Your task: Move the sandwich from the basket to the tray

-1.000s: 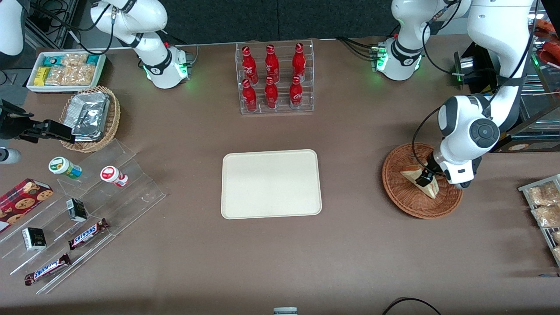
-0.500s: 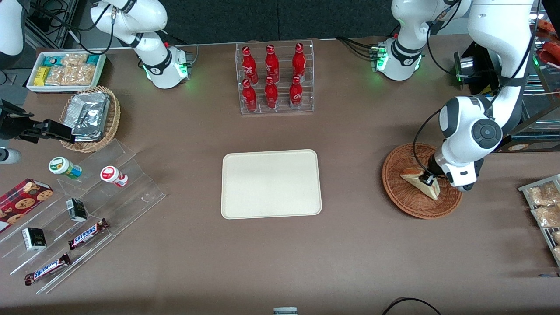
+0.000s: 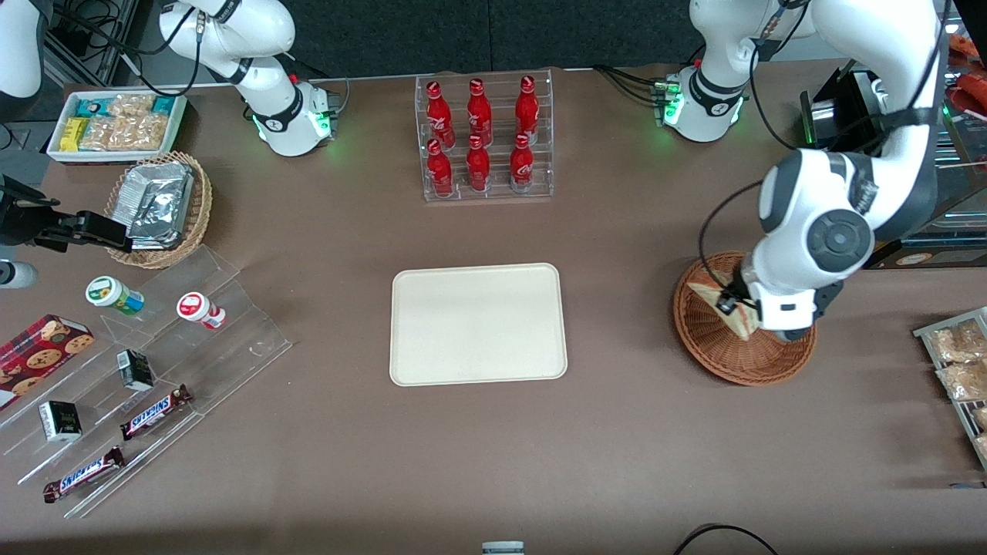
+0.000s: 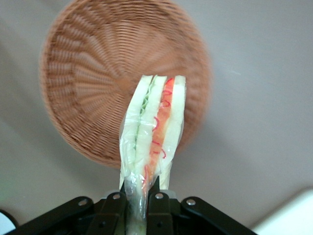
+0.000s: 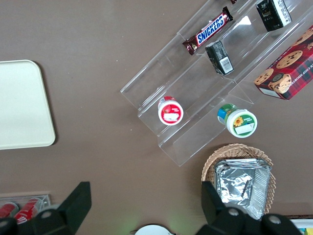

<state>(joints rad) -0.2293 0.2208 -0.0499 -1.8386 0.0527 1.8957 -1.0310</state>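
My left gripper [image 3: 731, 305] is shut on the sandwich [image 3: 709, 296] and holds it up above the reddish-brown wicker basket [image 3: 725, 358]. The wrist view shows the wrapped wedge [image 4: 154, 122] with its white bread and red filling edge-on, pinched between the black fingers [image 4: 159, 205], and the basket [image 4: 88, 88] below it with nothing in it. The cream tray [image 3: 478, 324] lies flat at the table's middle, toward the parked arm from the basket; one corner [image 4: 293, 220] shows in the wrist view.
A clear rack of red bottles [image 3: 484, 139] stands farther from the front camera than the tray. Snack packets [image 3: 956, 358] lie at the working arm's end. A clear stepped stand [image 3: 146, 370] with bars and cups, and a tan basket of foil packets [image 3: 158, 208], sit toward the parked arm's end.
The gripper has risen out of the basket with the sandwich in it and shifted slightly toward the tray. The sandwich no longer rests on the basket's floor.
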